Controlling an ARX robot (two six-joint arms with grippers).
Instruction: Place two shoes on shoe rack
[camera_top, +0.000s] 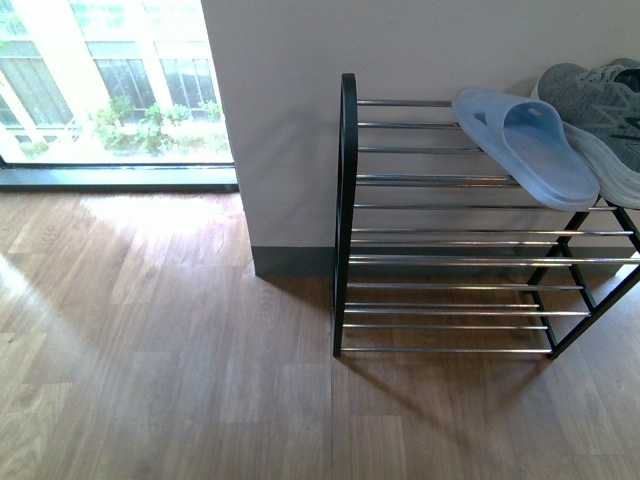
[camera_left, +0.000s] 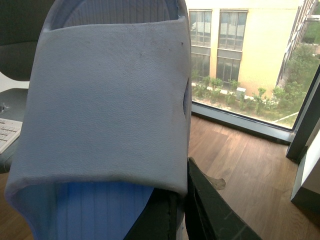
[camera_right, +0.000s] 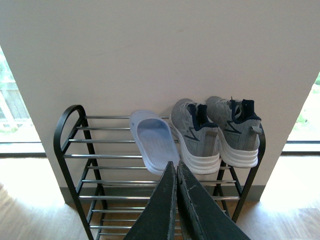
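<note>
Against white wall (camera_top: 280, 120): shoe rack (camera_top: 346, 215) on wood floor (camera_top: 160, 350), window (camera_top: 110, 80) leftward.

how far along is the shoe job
Mostly done: both sneakers and one slide sit on the rack's top tier. The second slide fills the left wrist view, apparently in the left gripper, and has yet to go beside its mate. The right gripper is shut, empty.

Rack (camera_top: 346, 210): black frame, chrome bars. Slide on rack (camera_top: 525, 145): pale blue. Sneakers (camera_right: 216, 131): grey knit w/ dark zigzag marking, navy lining, white soles. Slide in left wrist view (camera_left: 107, 100): pale blue-grey strap w/ small dark specks, brighter blue footbed. Gripper fingers (camera_right: 172, 210): black. Floor (camera_top: 150, 350): brown wood grain. Wall (camera_top: 290, 60): off-white, grey skirting.
</note>
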